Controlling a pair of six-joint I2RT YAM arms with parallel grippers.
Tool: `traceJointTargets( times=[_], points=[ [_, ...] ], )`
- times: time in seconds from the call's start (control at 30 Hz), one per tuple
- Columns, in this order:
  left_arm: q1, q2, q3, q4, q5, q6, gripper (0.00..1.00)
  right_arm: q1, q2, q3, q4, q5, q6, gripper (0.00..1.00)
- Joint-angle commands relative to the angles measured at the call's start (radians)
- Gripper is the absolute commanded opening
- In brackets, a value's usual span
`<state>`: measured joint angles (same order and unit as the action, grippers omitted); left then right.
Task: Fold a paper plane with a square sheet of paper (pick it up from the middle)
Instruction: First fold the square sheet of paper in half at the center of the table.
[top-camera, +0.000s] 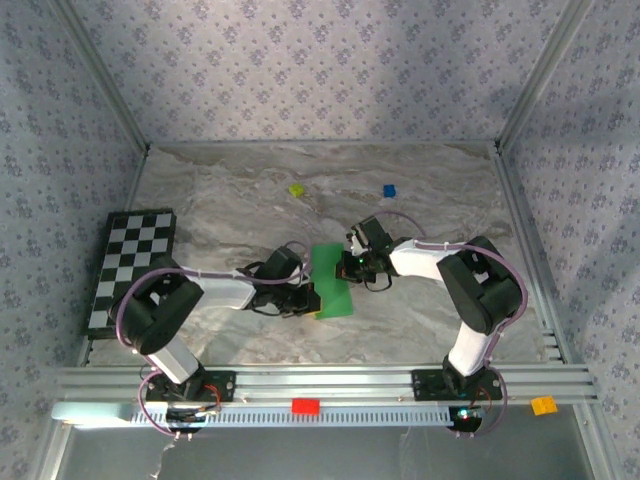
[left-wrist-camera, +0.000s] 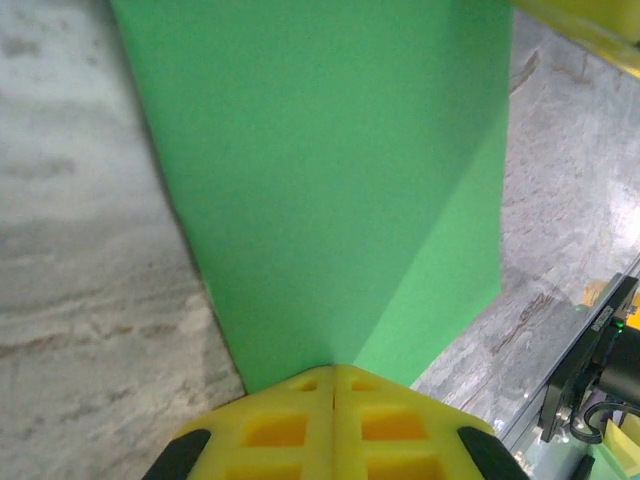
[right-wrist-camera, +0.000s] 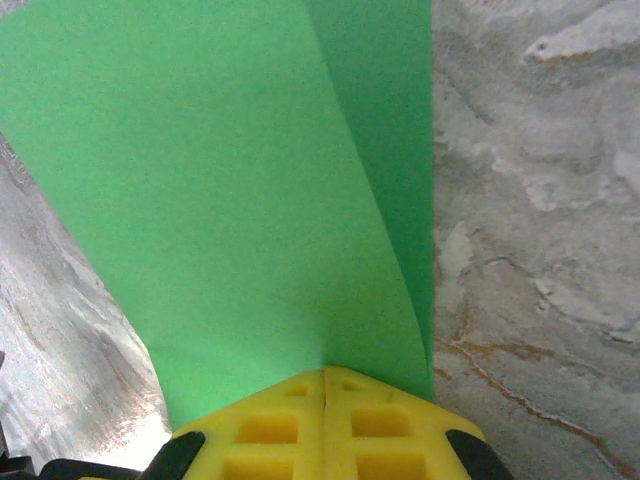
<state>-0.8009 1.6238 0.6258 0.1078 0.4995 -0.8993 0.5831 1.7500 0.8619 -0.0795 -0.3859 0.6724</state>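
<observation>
The square sheet of paper (top-camera: 330, 280), right of the checkerboard (top-camera: 135, 265), is clamped by the left pincer (left-wrist-camera: 333, 375) and right pincer (right-wrist-camera: 325, 375). Hold both grips level; align edges before creasing.

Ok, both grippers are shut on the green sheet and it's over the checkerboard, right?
No. The left gripper and right gripper are both shut on the green sheet, but the top external view shows it held in the middle of the scene, well apart from the checkerboard at the left edge.
</observation>
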Motion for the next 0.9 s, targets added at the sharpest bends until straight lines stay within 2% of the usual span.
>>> traceJointTargets(
  times=[0.0, 0.2, 0.5, 0.87],
  points=[
    [-0.016, -0.046, -0.011, -0.086, -0.015, 0.017, 0.07, 0.001, 0.029, -0.045, -0.152, 0.093, 0.003, 0.0],
    [-0.017, -0.082, 0.005, -0.032, 0.001, 0.015, 0.13, 0.002, 0.025, -0.051, -0.15, 0.092, 0.007, 0.0],
    [-0.025, -0.013, -0.037, 0.011, 0.024, 0.014, 0.15, 0.004, 0.026, -0.06, -0.145, 0.092, 0.008, 0.0],
    [-0.049, -0.056, -0.048, -0.191, -0.013, 0.108, 0.08, 0.004, 0.031, -0.074, -0.136, 0.095, 0.012, 0.0]
  ],
)
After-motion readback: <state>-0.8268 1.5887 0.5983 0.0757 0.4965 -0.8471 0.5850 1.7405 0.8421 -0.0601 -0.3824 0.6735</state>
